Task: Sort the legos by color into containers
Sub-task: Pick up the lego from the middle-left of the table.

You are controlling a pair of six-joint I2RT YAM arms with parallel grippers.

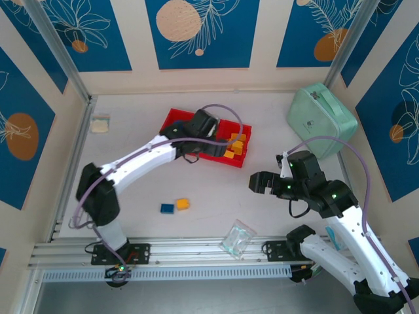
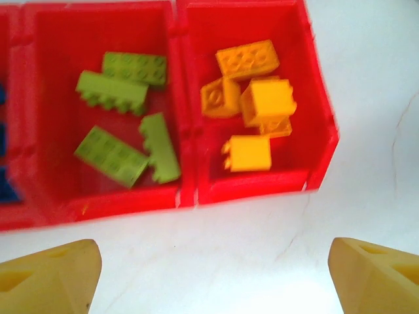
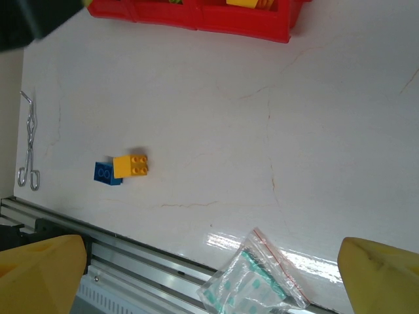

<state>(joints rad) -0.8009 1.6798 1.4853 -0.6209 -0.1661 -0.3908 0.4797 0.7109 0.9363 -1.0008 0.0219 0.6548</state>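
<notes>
Left wrist view: the left claw (image 2: 209, 278) hangs open, its blunt yellow fingers (image 2: 49, 278) spread wide above the white, faintly veined desk (image 2: 216, 242). At 12 o'clock the glossy red tray (image 2: 131, 201) runs its long axis from 9 to 3. Four oblong lime bricks (image 2: 111, 154) lie askew in the middle compartment. Squarish yellow-orange bricks (image 2: 252, 104) are heaped in the 3 o'clock one, and blue pieces (image 2: 5, 190) are cut off at 9. The right claw (image 3: 209, 278) gapes too. At its 10 o'clock a blue brick (image 3: 105, 173) lies just beside a loose yellow-orange brick (image 3: 131, 165), the latter on its side.
</notes>
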